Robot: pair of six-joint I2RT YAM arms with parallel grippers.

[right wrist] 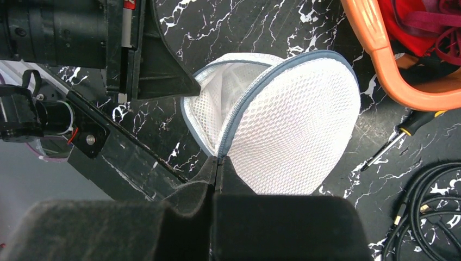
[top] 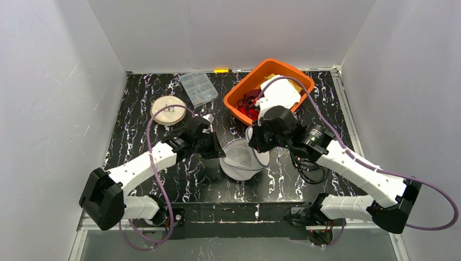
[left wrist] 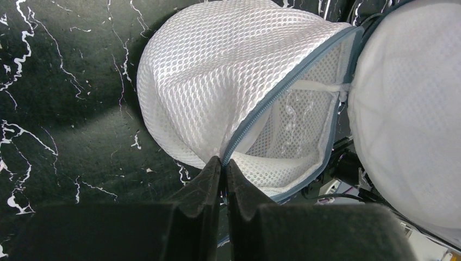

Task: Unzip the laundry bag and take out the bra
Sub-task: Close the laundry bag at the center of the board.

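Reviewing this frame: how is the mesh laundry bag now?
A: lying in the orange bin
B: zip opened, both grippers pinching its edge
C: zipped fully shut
B: the mesh laundry bag gapes along its grey zip, and the left gripper and the right gripper are each shut on that edge.

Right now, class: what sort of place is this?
Probably a robotics lab test cell: plain white enclosure walls, two white robot arms bolted to a black marbled table, and staged props, a white mesh laundry bag and an orange plastic basket.
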